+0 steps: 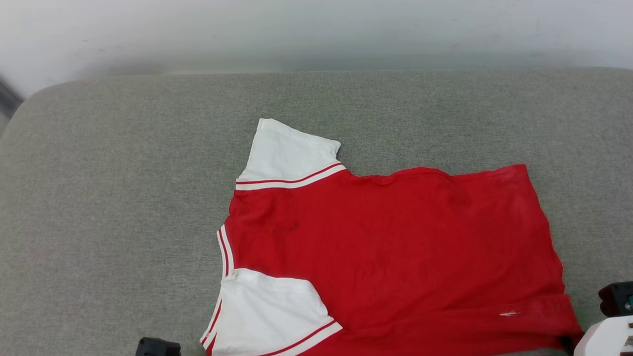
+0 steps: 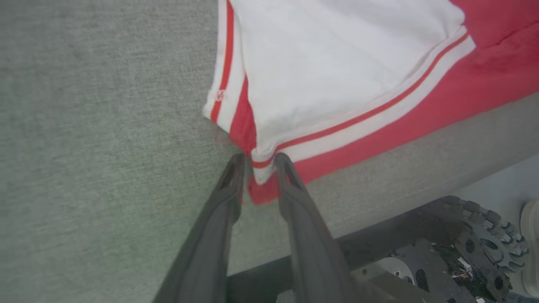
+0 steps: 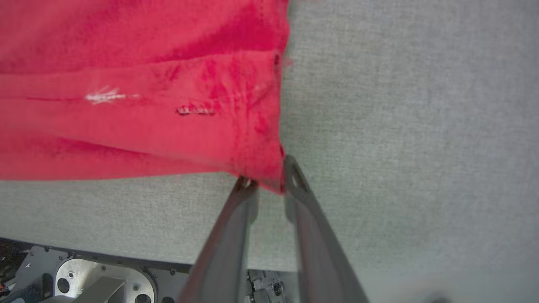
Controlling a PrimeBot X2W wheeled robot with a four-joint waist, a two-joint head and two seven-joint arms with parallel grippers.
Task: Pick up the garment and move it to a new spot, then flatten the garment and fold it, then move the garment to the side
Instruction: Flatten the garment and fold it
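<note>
The red shirt (image 1: 390, 247) lies spread on a grey cushion (image 1: 123, 198), plain side up. Its neckline faces the robot's left and its hem the right. One white sleeve (image 1: 289, 153) points towards the pale wall (image 1: 316, 29); the other (image 1: 269, 311) lies at the near edge.

In the left wrist view, the left hand (image 2: 261, 162) is letting go of the near corner of the shirt, where the sleeve's striped trim (image 2: 358, 120) meets red cloth. A fold of fabric is still between its two dark fingers (image 2: 227, 193).

In the right wrist view, the right hand (image 3: 267, 172) is letting go of the near corner of the hem, close to the cushion's front edge. The shirt stretches between the two hands along that edge.
</note>
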